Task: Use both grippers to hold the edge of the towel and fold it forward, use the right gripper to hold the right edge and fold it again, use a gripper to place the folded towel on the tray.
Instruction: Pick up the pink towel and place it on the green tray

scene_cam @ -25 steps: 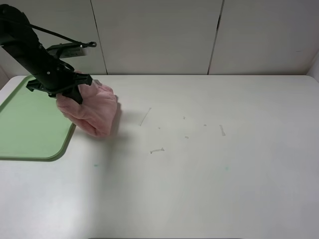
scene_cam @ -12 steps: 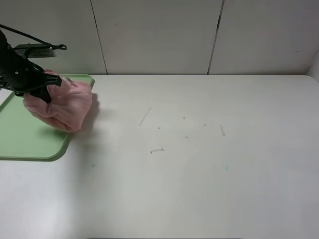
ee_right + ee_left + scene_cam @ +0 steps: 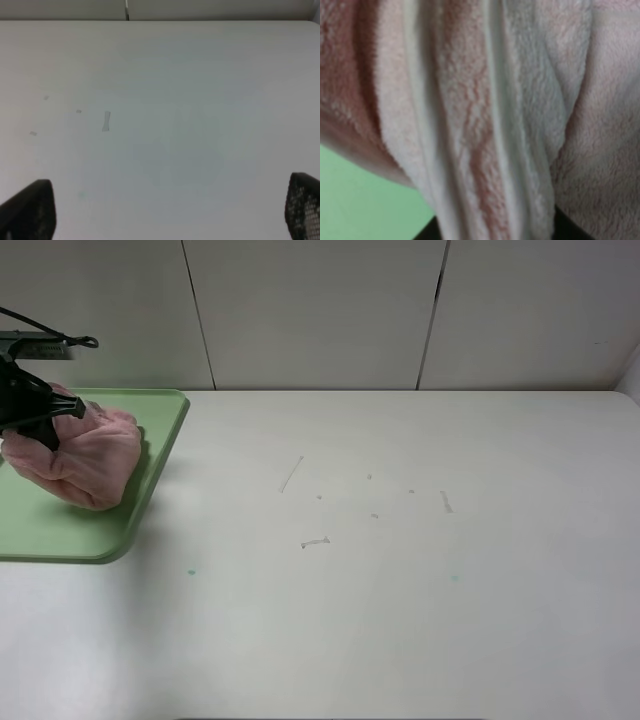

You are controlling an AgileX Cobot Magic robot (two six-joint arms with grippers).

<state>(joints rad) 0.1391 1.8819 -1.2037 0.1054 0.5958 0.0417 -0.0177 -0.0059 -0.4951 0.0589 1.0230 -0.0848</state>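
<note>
Gripping the folded towel with the left gripper, bundle hanging directly beneath, over the tray, probably touching it. Right gripper idling spread wide, well apart.

The tray lay at the far left of the table, reaching back nearly to the table's rear edge. The bundled towel sat on the tray, in its rear half, apart from the tray's right rim. The left gripper was at the towel's upper left, touching it. The wall panels stood behind the table. To the right of the tray, small marks were scattered around the table's middle.
</note>
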